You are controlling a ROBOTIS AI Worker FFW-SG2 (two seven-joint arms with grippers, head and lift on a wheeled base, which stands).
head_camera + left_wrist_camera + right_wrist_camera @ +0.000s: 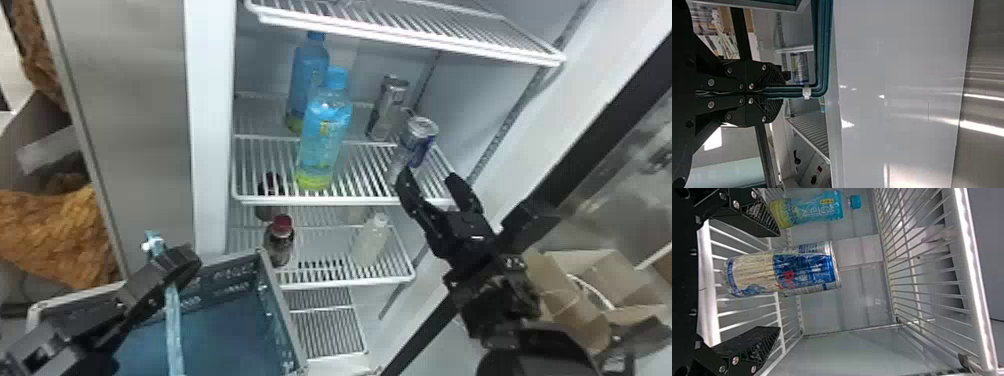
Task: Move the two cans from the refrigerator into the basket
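Inside the refrigerator (212,125), the front can (419,142) is being sought by the spread fingers of the right gripper (430,176), with a gap being left between metal and claw. The can is being held upright by the wire shelf (320,201), its long axis running across the gripper's line of approach. It is being faced from the front, lying just beyond the fingertips and nearer the robot's left finger than the right one. A short forward reach, with a slight shift to the robot's left, is being called for before any closing, lest the can be nudged by that left finger. The second can (387,107) is being offered upright farther back, beside the blue bottles (325,135); the right arm is being judged the nearer to both. Low on the robot's left, the basket (230,330) is being held by its handle (173,325), which is being pinched in the left gripper (774,93). Both cans are still being awaited there, the first pick being judged the step in hand.
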